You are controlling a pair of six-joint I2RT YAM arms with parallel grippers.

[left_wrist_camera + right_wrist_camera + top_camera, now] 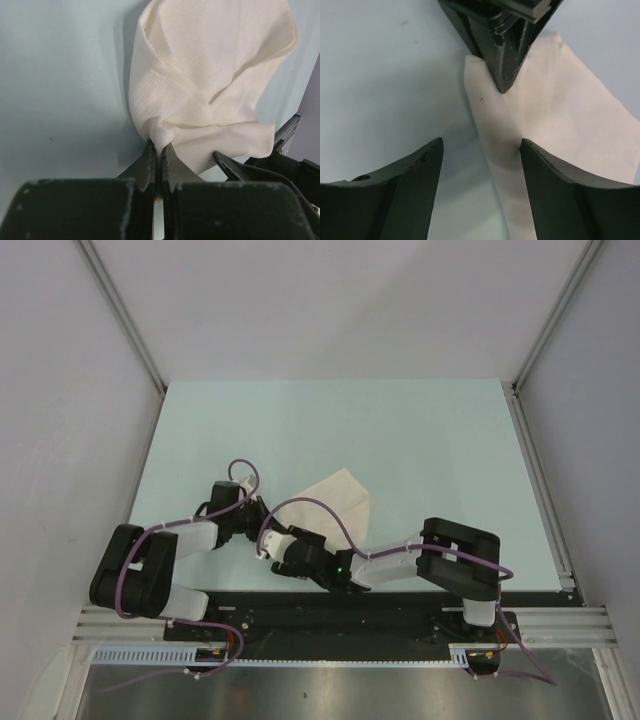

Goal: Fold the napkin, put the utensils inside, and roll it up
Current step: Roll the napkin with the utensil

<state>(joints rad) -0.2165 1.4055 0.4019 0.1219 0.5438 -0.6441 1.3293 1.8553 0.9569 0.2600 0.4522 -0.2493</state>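
The left claw [159, 152] pinched the napkin [200, 75] tight. The right claw [481, 141] sat open over its near edge.

Napkin [345, 502]: near corner hidden under my arms from above; top cut off in my left wrist view.
Left tool [159, 150]: its near body blurred.
Right tool [481, 145]: finger roots cut by the bottom edge.

Left arm [135, 570], right arm [460, 560]: black joints, white links. Purple cables [320, 505] looping along both. Green LED [341, 570] on right wrist. Fingers [405, 185] matte black, tapered.
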